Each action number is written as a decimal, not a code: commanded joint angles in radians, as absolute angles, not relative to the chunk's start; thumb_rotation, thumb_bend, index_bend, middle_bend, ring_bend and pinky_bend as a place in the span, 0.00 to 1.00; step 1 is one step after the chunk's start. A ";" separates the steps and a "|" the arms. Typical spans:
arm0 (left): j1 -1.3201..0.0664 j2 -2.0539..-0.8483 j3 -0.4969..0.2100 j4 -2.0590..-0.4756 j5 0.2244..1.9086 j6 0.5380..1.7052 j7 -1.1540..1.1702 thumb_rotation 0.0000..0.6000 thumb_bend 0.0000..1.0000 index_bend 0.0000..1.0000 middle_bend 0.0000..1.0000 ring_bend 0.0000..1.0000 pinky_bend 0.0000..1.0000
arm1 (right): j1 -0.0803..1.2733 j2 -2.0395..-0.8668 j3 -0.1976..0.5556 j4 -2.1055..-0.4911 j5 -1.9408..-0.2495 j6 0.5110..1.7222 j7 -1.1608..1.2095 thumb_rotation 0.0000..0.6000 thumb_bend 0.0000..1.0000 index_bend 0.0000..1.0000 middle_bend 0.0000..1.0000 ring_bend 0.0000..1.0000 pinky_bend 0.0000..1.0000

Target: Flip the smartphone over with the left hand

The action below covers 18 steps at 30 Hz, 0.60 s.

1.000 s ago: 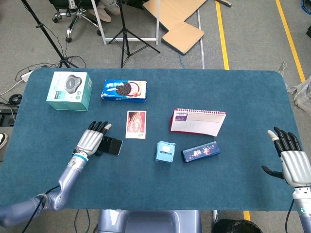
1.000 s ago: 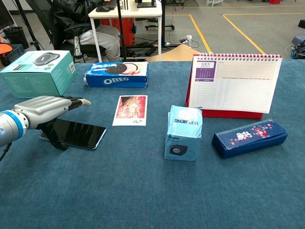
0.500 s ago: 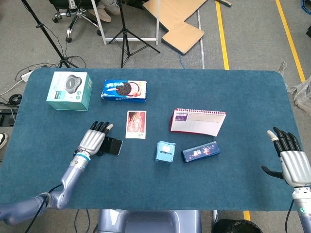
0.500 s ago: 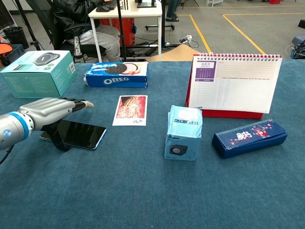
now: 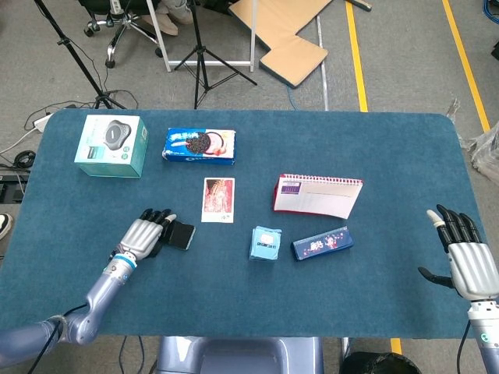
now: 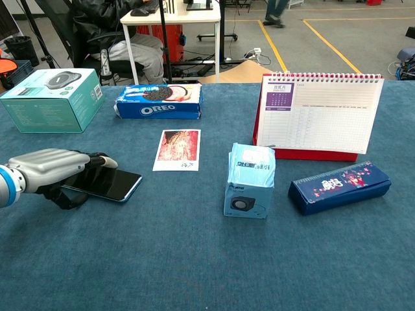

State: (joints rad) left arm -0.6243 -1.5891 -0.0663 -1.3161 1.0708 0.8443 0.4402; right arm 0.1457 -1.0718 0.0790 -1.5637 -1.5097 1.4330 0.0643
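The black smartphone lies screen up on the blue table cloth at the left, just left of a photo card. My left hand covers its left end. The fingers curl down over the top of that end and the thumb sits under its near edge, so the hand grips the phone. That end seems raised slightly off the cloth. My right hand hovers open with fingers spread near the table's front right corner, far from the phone. Only the head view shows it.
A teal box and an Oreo pack stand at the back left. The photo card lies right of the phone. Further right are a small light-blue box, a dark-blue box and a desk calendar.
My left hand went from flat and outstretched above the phone to curled around its left end, drawing back toward me. The phone shifted slightly with it. The right hand stayed still.
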 commanded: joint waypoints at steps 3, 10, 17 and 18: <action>-0.619 -1.561 -0.059 -1.344 1.075 0.852 0.427 1.00 0.72 0.14 0.06 0.12 0.09 | 0.146 -1.072 0.079 -1.564 -1.510 1.432 0.061 1.00 0.00 0.05 0.00 0.00 0.00; -0.630 -1.471 -0.056 -1.462 1.060 0.829 0.424 1.00 0.81 0.24 0.14 0.19 0.15 | 0.147 -1.073 0.078 -1.564 -1.508 1.430 0.062 1.00 0.00 0.05 0.00 0.00 0.00; -0.694 -1.345 -0.058 -1.652 0.887 0.749 0.486 1.00 0.82 0.24 0.18 0.23 0.17 | 0.149 -1.074 0.077 -1.563 -1.507 1.424 0.063 1.00 0.00 0.06 0.00 0.00 0.00; -0.704 -1.341 -0.062 -1.661 0.872 0.755 0.495 1.00 0.82 0.24 0.18 0.23 0.17 | 0.150 -1.075 0.077 -1.563 -1.507 1.422 0.063 1.00 0.00 0.06 0.00 0.00 0.00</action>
